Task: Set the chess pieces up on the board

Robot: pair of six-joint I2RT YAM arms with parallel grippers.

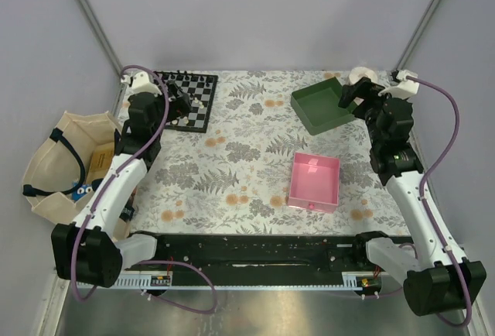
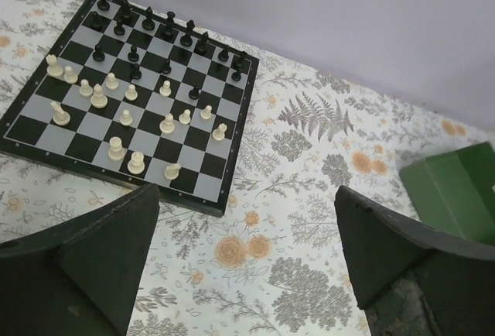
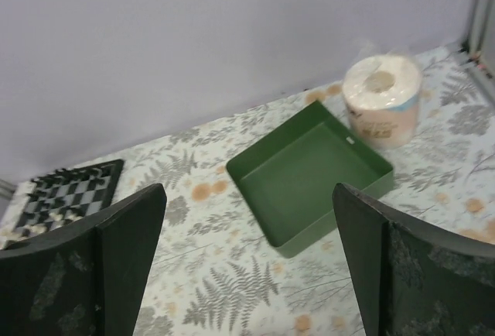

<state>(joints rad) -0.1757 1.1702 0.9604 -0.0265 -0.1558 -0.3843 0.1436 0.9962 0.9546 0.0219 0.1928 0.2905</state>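
The board [image 2: 131, 111] lies at the far left of the table [image 1: 186, 102], with a black border. Black chess pieces [image 2: 166, 26] stand along its far rows; cream-white chess pieces [image 2: 116, 104] are scattered over the near half. My left gripper [image 2: 247, 274] hovers just in front of the board's near right corner, open with nothing between its fingers. My right gripper [image 3: 247, 274] is open and empty at the far right, above the cloth in front of the green tray [image 3: 309, 173]. In the right wrist view the board [image 3: 69, 193] shows small at the left.
A pink tray [image 1: 315, 181] sits right of the middle. The green tray [image 1: 325, 105] stands empty at the back right, with a paper roll [image 3: 383, 96] beside it. A cloth bag [image 1: 66, 162] hangs off the table's left edge. Grey walls close the back.
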